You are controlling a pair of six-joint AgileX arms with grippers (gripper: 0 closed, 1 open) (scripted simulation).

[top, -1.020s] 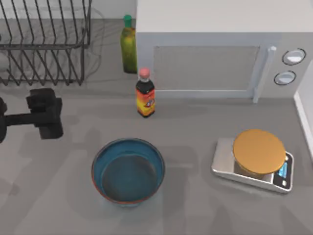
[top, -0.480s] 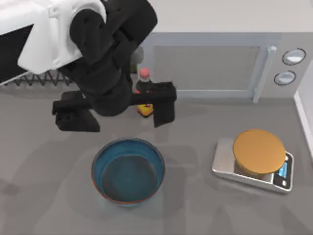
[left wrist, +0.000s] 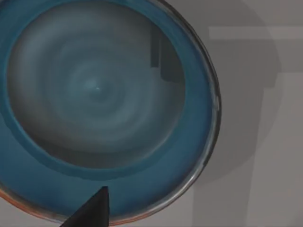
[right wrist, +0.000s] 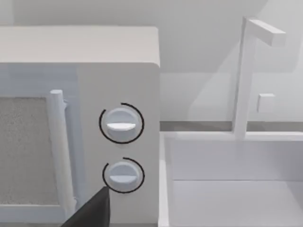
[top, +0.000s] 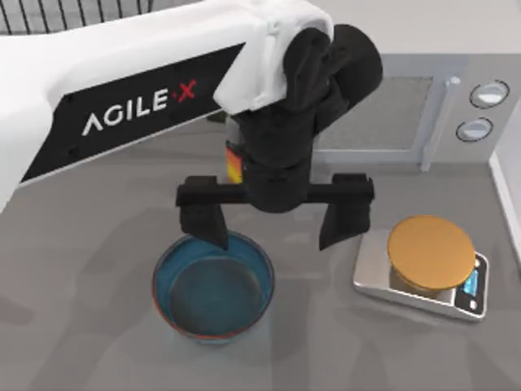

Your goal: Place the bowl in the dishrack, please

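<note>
Silver scale (top: 423,281) sits beside blue bowl (top: 213,285).

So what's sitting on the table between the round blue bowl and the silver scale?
Nothing on the grey tabletop there; in the top view the left gripper's black finger hangs above that gap between the round blue bowl and silver scale.

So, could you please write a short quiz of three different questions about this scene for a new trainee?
1. True or false: the left gripper is open, one finger over the far edge of the bowl.
2. What stands at the table's right? A) scale B) kettle C) toaster
3. Fill in: the bowl rests on the ____, not in the dishrack.

Key: 1 true; 2 A; 3 table.
</note>
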